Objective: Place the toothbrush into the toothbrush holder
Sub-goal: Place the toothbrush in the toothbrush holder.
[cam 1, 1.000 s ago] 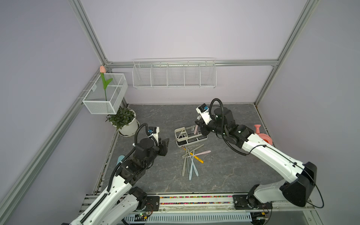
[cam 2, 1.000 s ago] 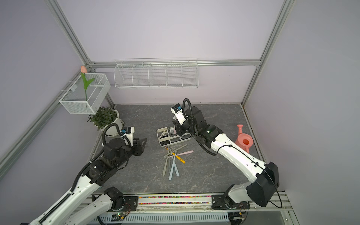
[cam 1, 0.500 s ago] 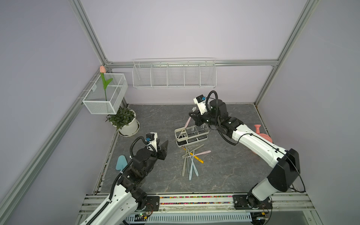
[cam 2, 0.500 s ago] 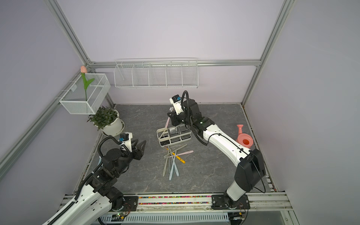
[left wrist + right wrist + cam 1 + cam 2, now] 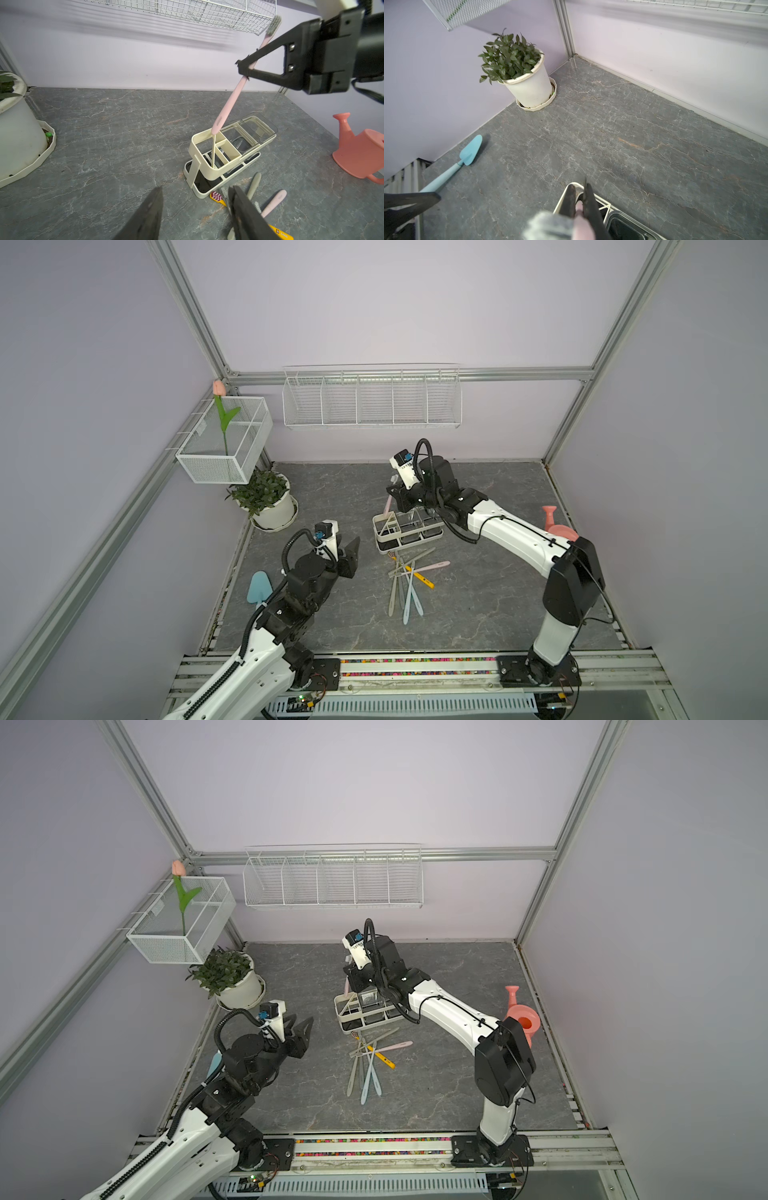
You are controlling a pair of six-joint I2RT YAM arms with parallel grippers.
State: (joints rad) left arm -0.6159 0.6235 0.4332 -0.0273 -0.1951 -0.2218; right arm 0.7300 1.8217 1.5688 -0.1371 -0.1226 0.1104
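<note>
My right gripper (image 5: 392,491) (image 5: 579,187) is shut on a pink toothbrush (image 5: 230,101) (image 5: 387,505), gripped mid-handle. The brush is tilted, grey bristles up, and its handle end is at the far rim of the cream divided bin. That bin is the left end of the toothbrush holder (image 5: 409,529) (image 5: 368,1013) (image 5: 209,172), a cream rack with two clear cups. My left gripper (image 5: 347,549) (image 5: 196,189) hangs open and holds nothing, well above the table left of the holder.
Several loose toothbrushes (image 5: 409,580) lie piled in front of the holder. A potted plant (image 5: 270,502) and a blue trowel (image 5: 258,593) sit at the left, a pink watering can (image 5: 559,526) at the right. A wire basket (image 5: 372,400) and a mesh box (image 5: 224,443) hang on the walls.
My right gripper has carried the pink toothbrush leftwards, over the holder's cream end. The left arm has barely moved, its gripper still open.
</note>
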